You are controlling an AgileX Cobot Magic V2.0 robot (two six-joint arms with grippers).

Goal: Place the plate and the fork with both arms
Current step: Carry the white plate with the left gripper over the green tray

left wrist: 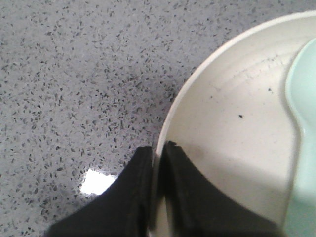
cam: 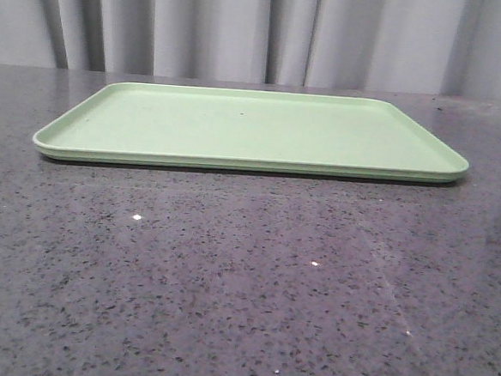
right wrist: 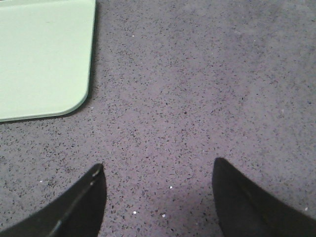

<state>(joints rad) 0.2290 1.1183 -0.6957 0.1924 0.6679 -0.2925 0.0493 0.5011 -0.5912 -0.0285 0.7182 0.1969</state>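
Plainly, everything here is placed against the tray as landmark.

Table: dark speckled stone [cam: 225, 307] under everything; the front view shows only the tray on it, and no arm reaches in.

Tray: flat light-green rectangle [cam: 254, 130] lying level in the middle of the table, bare on top. I judge it the destination, kept bare so that both things can be set on it.

Plate: pale cream round dish [left wrist: 222, 128], seen only in the left wrist view, resting on the stone somewhere off the tray; how far off cannot be told. It is not yet on the tray.

Spoon: pale blue-green piece [left wrist: 302, 148] lying inside the plate at its far side from the fingers, well away from the grip.

Left gripper: [left wrist: 157, 163] nearly closed on the plate's rim, one finger [left wrist: 131, 197] outside the rim and one inside, a pinch suited to lifting a shallow dish by its edge.

Right gripper: [right wrist: 158, 197] spread wide with nothing between the fingers, over bare stone just beside a rounded corner of the tray [right wrist: 44, 59]; probably waiting to go for the fork.

Fork: in none of the views, so its place cannot be told.
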